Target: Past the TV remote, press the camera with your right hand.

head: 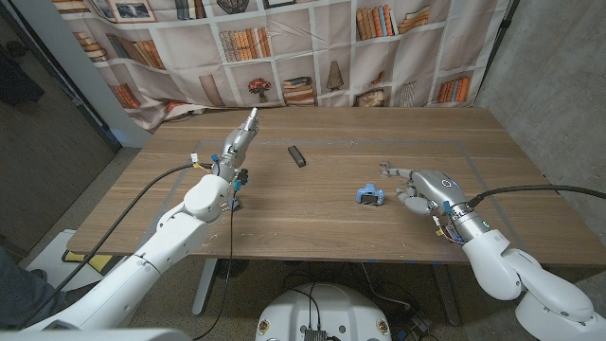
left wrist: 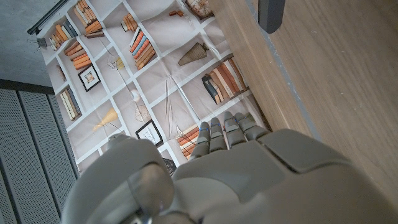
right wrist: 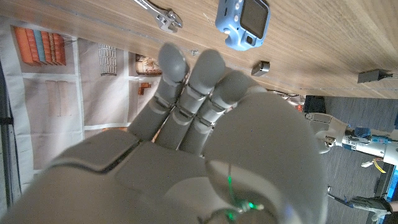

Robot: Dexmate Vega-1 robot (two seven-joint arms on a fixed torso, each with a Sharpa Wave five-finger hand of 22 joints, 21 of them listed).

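A small blue camera [head: 369, 196] lies on the wooden table [head: 322, 218], right of the middle; its screen shows in the right wrist view [right wrist: 244, 22]. The dark TV remote [head: 297, 156] lies farther back and to the left of it. My right hand [head: 421, 188] hovers just right of the camera with its fingers reaching toward it, holding nothing, and a narrow gap shows between them. My left hand [head: 237, 144] is at the table's left, its fingers straight and pointing to the far edge, also holding nothing. Its palm [left wrist: 249, 180] shows in the left wrist view.
A bookshelf-print curtain [head: 284, 47] hangs behind the table's far edge. A black cable [head: 142, 204] runs along my left arm. Bare wood spreads between the remote and the camera and in front of both.
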